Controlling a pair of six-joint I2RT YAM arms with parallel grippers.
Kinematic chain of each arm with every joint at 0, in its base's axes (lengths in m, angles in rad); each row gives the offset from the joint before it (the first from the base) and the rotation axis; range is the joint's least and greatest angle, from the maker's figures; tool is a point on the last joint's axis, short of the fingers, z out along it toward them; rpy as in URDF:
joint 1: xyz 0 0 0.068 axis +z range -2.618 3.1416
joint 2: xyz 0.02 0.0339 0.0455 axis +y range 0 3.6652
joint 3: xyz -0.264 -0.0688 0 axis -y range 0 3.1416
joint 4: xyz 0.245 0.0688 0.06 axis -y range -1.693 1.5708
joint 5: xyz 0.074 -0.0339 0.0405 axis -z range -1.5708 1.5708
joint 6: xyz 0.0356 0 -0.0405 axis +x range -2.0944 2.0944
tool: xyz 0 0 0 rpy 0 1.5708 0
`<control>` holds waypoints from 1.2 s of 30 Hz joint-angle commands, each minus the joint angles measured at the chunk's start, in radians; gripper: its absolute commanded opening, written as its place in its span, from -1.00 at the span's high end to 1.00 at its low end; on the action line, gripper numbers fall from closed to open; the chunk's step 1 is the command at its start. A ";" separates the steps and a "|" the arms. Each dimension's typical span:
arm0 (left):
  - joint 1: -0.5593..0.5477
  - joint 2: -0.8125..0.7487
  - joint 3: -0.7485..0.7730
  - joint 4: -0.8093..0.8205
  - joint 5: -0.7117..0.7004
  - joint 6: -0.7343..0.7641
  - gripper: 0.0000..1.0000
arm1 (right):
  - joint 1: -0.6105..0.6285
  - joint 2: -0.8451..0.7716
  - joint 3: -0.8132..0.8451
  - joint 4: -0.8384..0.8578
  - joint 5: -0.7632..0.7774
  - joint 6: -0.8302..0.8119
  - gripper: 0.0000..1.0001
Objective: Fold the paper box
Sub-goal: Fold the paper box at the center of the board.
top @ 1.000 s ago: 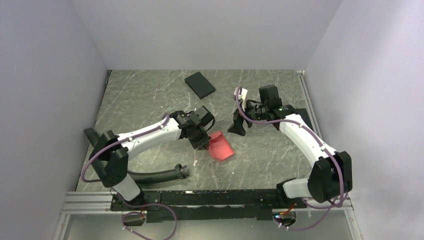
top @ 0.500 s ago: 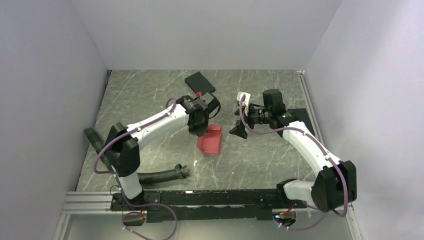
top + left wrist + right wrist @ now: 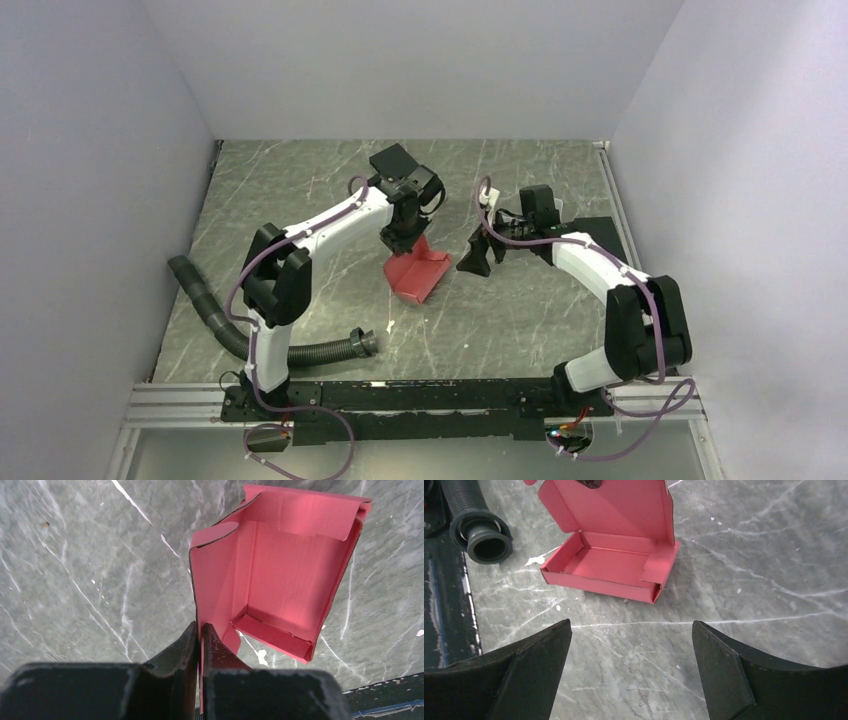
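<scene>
The paper box (image 3: 415, 274) is pinkish-red cardboard, a shallow open tray with its lid raised, resting on the table at the middle. My left gripper (image 3: 402, 241) is shut on the lid's edge. In the left wrist view the lid panel (image 3: 212, 585) runs between my closed fingers (image 3: 199, 630), and the tray (image 3: 295, 575) lies beyond. My right gripper (image 3: 476, 258) is open and empty just right of the box. In the right wrist view the box (image 3: 609, 565) lies ahead of my spread fingertips (image 3: 631, 630), apart from them.
A black flat box (image 3: 397, 163) lies at the back behind the left wrist. A black corrugated hose (image 3: 300, 352) lies at the front left, its mouth showing in the right wrist view (image 3: 483, 540). A black plate (image 3: 600, 232) sits under the right arm.
My left gripper has moved back with the lid edge, swinging the lid up; the box has shifted and turned. My right gripper has stayed open beside it.
</scene>
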 commanded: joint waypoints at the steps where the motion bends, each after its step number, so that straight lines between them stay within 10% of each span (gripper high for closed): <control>1: -0.002 0.005 0.059 0.017 0.013 0.086 0.77 | -0.003 0.043 0.069 0.092 -0.015 0.151 -0.86; 24: 0.004 -0.188 -0.116 0.222 0.075 0.020 0.77 | 0.054 0.323 0.255 0.018 0.129 0.304 -0.65; 36: 0.127 -0.345 -0.300 0.373 0.264 -0.046 0.41 | 0.134 0.448 0.381 -0.086 0.220 0.206 -0.33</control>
